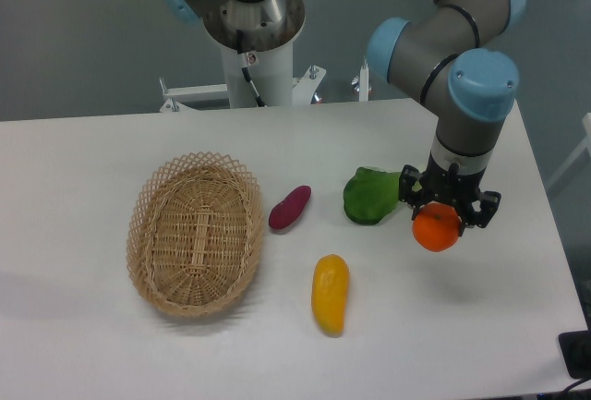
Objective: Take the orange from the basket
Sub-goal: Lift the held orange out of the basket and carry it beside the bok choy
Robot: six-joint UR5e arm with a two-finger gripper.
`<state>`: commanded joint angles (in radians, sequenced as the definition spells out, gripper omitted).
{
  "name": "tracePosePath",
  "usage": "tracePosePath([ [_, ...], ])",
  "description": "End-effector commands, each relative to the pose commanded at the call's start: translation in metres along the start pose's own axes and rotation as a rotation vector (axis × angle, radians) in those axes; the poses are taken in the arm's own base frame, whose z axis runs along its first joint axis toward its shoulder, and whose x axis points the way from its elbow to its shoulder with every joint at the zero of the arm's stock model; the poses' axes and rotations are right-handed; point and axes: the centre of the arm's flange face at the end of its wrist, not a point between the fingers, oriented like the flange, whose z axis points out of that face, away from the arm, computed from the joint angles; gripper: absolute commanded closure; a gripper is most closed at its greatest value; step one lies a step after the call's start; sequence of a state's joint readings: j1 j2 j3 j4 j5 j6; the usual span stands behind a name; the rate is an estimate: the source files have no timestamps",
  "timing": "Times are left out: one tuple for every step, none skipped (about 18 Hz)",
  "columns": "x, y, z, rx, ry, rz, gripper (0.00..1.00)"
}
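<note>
My gripper (449,218) hangs over the right side of the white desk (111,354), pointing straight down, with the black jaws clamped on the small round bright orange fruit (436,230), one on each side of it. The orange is lifted clear of the desk surface, well apart from the oval light-tan woven wicker basket (195,232) with its open lattice rim, which sits far over on the left side of the desk and holds nothing that I can see. Just to the left of the orange, close to my wrist, lies a rounded dark green vegetable (370,197), flat on the desk; its right edge sits near my left jaw, though I cannot tell if the two touch. Between that green piece and the basket rests a small elongated purple-red vegetable (290,207), tilted on a diagonal and just beside the basket's right rim. Nearer the front edge, below and between the purple piece and the green one, lies an elongated yellow-orange mango-like fruit (331,294), lengthwise toward the camera, apart from everything else. My arm's grey links and blue-capped joints (481,84) rise behind and above the gripper toward the white mounting pedestal (257,67) at the back of the desk.
</note>
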<state>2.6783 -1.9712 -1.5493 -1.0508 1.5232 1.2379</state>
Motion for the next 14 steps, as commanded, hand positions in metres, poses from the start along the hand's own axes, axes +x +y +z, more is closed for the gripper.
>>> tracePosePath([
  [-0.0006, 0.0003, -0.0007, -0.004, -0.003, 0.008, 0.53],
  [-0.0008, 0.001, -0.0007, -0.011, -0.005, 0.02, 0.53],
  [-0.0014, 0.0017, -0.0012, -0.02, -0.008, 0.026, 0.54],
  [-0.0024, 0.0025, -0.0032, -0.025, 0.003, 0.024, 0.54],
  [-0.0035, 0.0021, -0.0059, -0.03, 0.011, 0.024, 0.54],
  [-0.004, 0.0012, -0.006, -0.035, 0.019, 0.025, 0.54],
  [-0.0053, 0.0021, -0.0074, -0.039, 0.019, 0.024, 0.54],
  [-0.0054, 0.0013, -0.0057, -0.04, 0.019, 0.025, 0.53],
  [-0.0048, 0.0011, -0.004, -0.047, 0.02, 0.028, 0.54],
  [-0.0049, 0.0014, -0.004, -0.05, 0.019, 0.028, 0.53],
  [-0.0049, 0.0014, -0.004, -0.05, 0.019, 0.028, 0.53],
  [-0.0047, 0.0017, -0.0035, -0.051, 0.019, 0.028, 0.53],
  [-0.0044, 0.0018, -0.003, -0.051, 0.019, 0.028, 0.53],
  [-0.0046, 0.0019, -0.0031, -0.052, 0.017, 0.028, 0.53],
])
